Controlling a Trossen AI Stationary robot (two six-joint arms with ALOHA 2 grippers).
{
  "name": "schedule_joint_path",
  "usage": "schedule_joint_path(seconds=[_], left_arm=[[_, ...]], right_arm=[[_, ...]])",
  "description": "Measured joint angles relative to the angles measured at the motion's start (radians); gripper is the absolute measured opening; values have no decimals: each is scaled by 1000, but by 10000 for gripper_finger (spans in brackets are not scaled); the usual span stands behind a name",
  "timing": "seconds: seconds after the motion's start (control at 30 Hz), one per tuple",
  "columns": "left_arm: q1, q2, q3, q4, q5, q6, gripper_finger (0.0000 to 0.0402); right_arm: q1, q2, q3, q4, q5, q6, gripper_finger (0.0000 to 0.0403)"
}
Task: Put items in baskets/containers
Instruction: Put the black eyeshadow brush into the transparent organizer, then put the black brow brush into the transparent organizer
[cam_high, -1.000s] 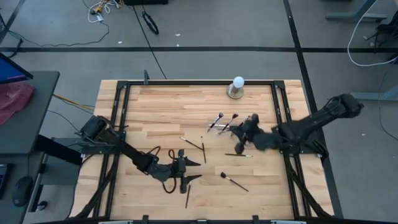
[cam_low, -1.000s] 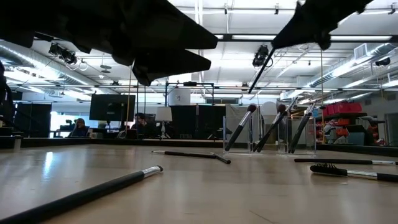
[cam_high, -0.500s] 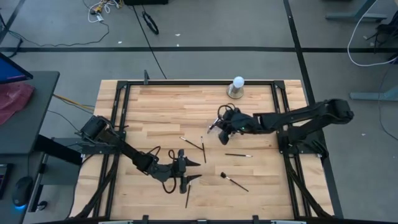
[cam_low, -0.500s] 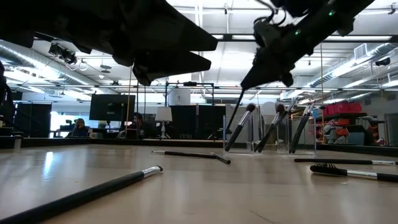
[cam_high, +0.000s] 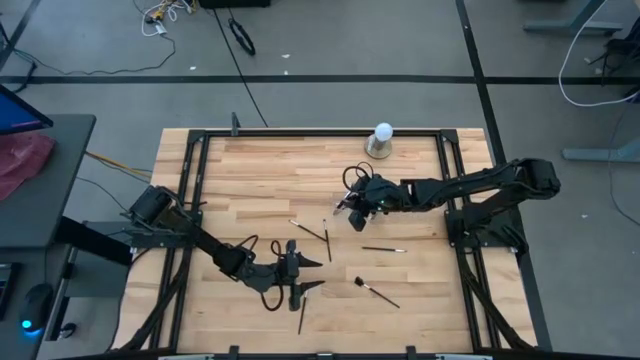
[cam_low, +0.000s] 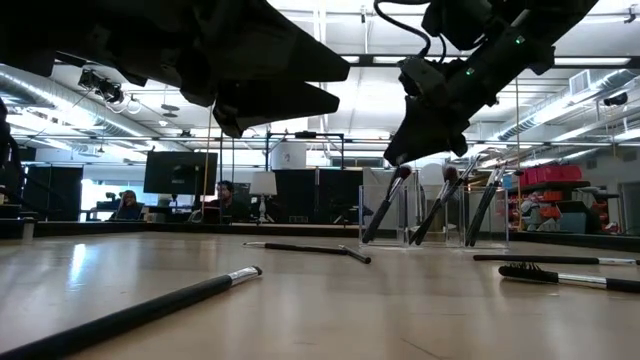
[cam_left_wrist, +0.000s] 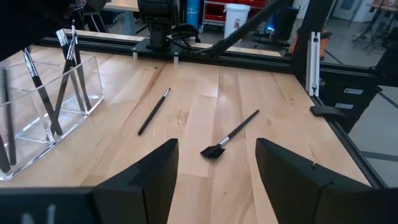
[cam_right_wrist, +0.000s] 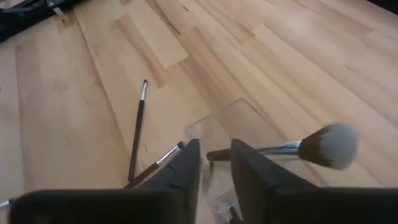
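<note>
- Left gripper (cam_high: 291, 272), black two-finger claw, lower centre-left of the high view: released, jaws wide apart with nothing between them, hanging over the pale wooden table (cam_high: 250, 170). Waiting.
- Long dark-handled makeup brush (cam_high: 301, 316), just below the left gripper near the lower edge: lying loose, not yet stowed.
- Two thin dark brushes (cam_high: 308, 230), centre of the high view: lying on the wood close together, left of the holder.
- Clear transparent plastic holder (cam_left_wrist: 93, 99), centre-right of the high view: upright, several slim brushes (cam_low: 440, 205) already leaning inside it.
- Right gripper (cam_high: 357, 212), black claw on the arm reaching in from the right: directly over the holder. A fluffy-tipped brush (cam_right_wrist: 328, 145), reddish-brown with a pale end, stands handle-down in the holder at the claw. The claw is opening to let it go.
- Step in hand, as judged: placing this brush. To do it well, let go of the brush fully; then lift straight up, clear of the leaning brushes.
- Thin pale-tipped brush (cam_high: 383, 249) and dark flat-headed brush (cam_high: 376, 292), lower right of centre: loose on the table, well apart from the holder.
- White ball on a grey round base (cam_high: 381, 141), upper right of centre: not a container.
</note>
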Motion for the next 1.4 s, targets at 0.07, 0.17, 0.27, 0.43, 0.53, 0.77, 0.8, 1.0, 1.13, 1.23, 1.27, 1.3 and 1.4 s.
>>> schedule_joint_path(seconds=[0.07, 0.17, 0.27, 0.43, 0.53, 0.77, 0.8, 1.0, 1.13, 1.23, 1.27, 1.3, 1.4], left_arm=[[0, 0, 0, 0, 0, 0, 220], [0, 0, 0, 0, 0, -6, 220], [0, 0, 1, -1, 0, -7, 220], [-1, 0, 2, -36, -57, -56, 220], [-1, 0, 2, -133, -237, -184, 220], [99, 0, 2, -467, -298, -570, 219], [126, 0, 2, -517, -237, -616, 219], [222, 0, 0, -618, -16, -668, 201], [203, 0, 1, -608, -45, -628, 184], [183, 0, 1, -610, -69, -607, 175], [174, 0, 1, -610, -75, -598, 174], [164, 0, 1, -610, -90, -586, 172], [134, 0, 1, -609, -133, -566, 170]], right_arm=[[-12, -4, 0, -3, 0, -15, 125], [-39, -35, 0, -14, 3, -45, 161], [-62, -96, 0, -36, 25, -54, 184], [-13, -232, 0, -33, 97, -117, 187], [113, -289, 0, -10, 126, -158, 174], [521, -226, 1, 43, 287, -145, 133], [573, -198, 1, 63, 309, -141, 127], [771, -7, 1, 141, 348, -66, 96], [810, 127, 1, 169, 271, -23, 83], [796, 189, 0, 216, 246, 87, 86], [784, 199, 0, 217, 226, 118, 92], [775, 208, 1, 206, 197, 146, 100], [774, 213, 0, 157, 151, 196, 137]])
